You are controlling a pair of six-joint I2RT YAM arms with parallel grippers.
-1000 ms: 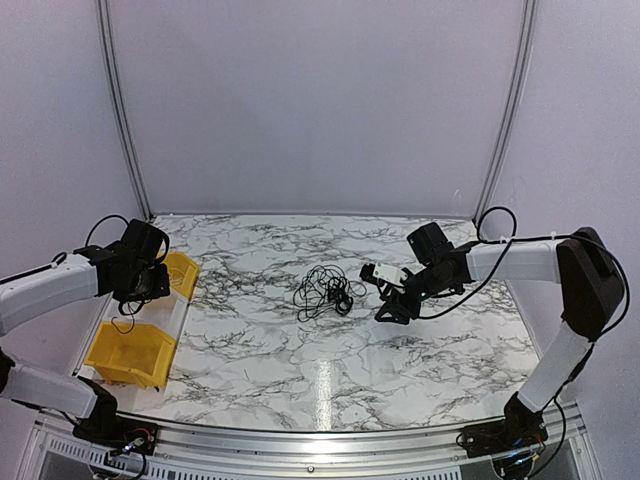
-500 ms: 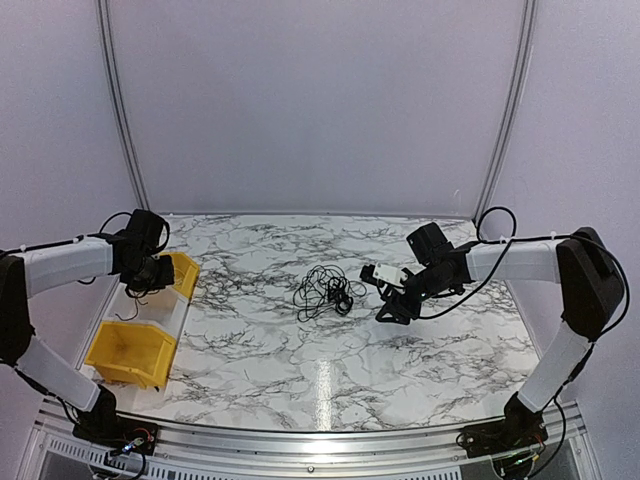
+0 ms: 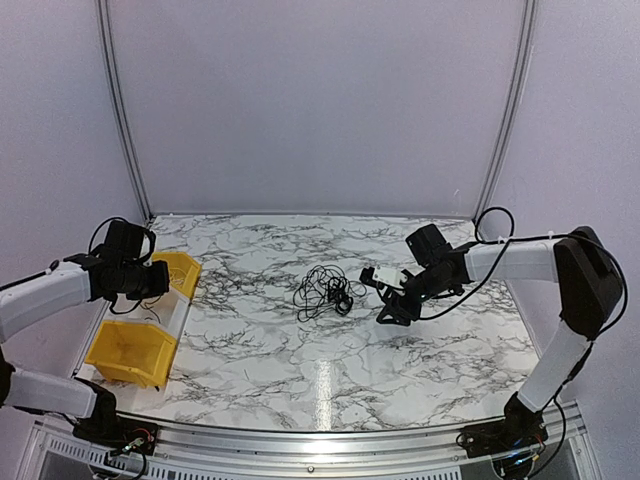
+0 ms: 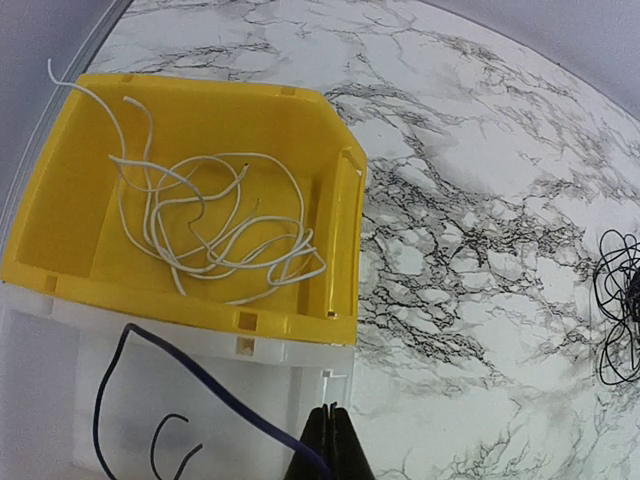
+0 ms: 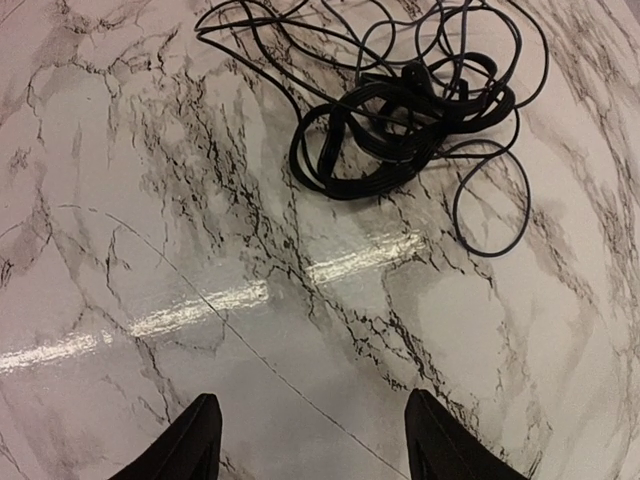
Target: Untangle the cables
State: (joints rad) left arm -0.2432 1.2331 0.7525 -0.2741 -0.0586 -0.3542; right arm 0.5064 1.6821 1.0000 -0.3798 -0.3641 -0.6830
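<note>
The cables [image 3: 322, 290] lie as a small black wiry bunch mid-table, seen close in the right wrist view as cables [image 5: 420, 90] and at the right edge of the left wrist view as cables [image 4: 615, 310]. My right gripper [image 3: 380, 297] hovers just right of the bunch; the right gripper [image 5: 312, 435] is open with bare marble between its fingers. My left gripper [image 3: 150, 280] is at the yellow bins; the left gripper [image 4: 337, 420] is shut on a thin dark cable [image 4: 180, 360] that trails left over the white bin.
The far yellow bin [image 4: 340, 200] holds a loose white wire [image 4: 210, 220]. A second yellow bin [image 3: 125, 350] sits nearer me with a white bin between the two. Both stand at the table's left edge. The marble table [image 3: 330, 370] has walls behind and beside it.
My left arm has shifted by the bins, its gripper drawing slightly left with the dark cable still in it. The right arm and the bunch have not moved.
</note>
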